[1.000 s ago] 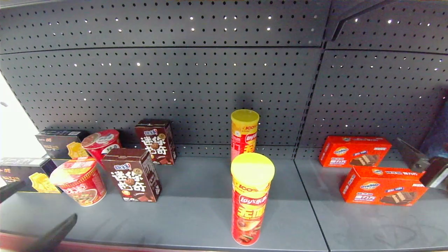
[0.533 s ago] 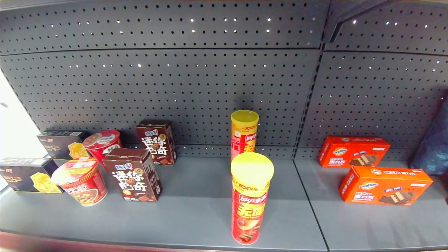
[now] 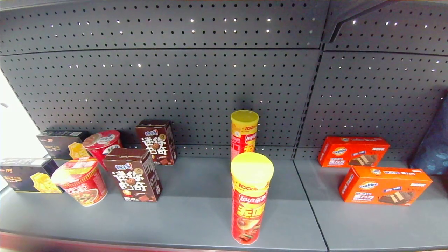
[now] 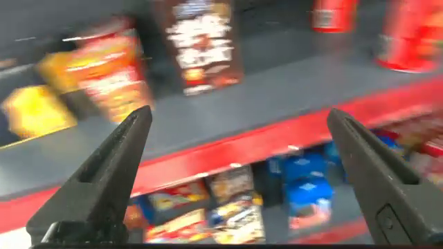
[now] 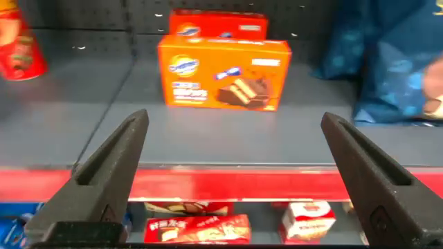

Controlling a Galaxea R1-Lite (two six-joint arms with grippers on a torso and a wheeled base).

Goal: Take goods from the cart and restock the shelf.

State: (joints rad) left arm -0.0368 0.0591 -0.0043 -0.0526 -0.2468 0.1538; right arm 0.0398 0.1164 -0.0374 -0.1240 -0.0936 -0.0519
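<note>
- The left gripper (image 4: 239, 114) has its jaws spread and empty, before the red front lip (image 4: 228, 149) of the shelf (image 4: 291, 76); a noodle cup (image 4: 111, 72) and a brown cookie box (image 4: 197, 45) stand beyond.
- The right gripper (image 5: 235, 116) has its jaws spread and empty; an orange wafer box (image 5: 223, 72) stands beyond, apart.
- Bare shelf lies on both sides of the front chip canister (image 3: 251, 197).
- A perforated back panel (image 3: 175, 91) rises behind; a blue bag (image 3: 434, 147) sits far right.
</note>
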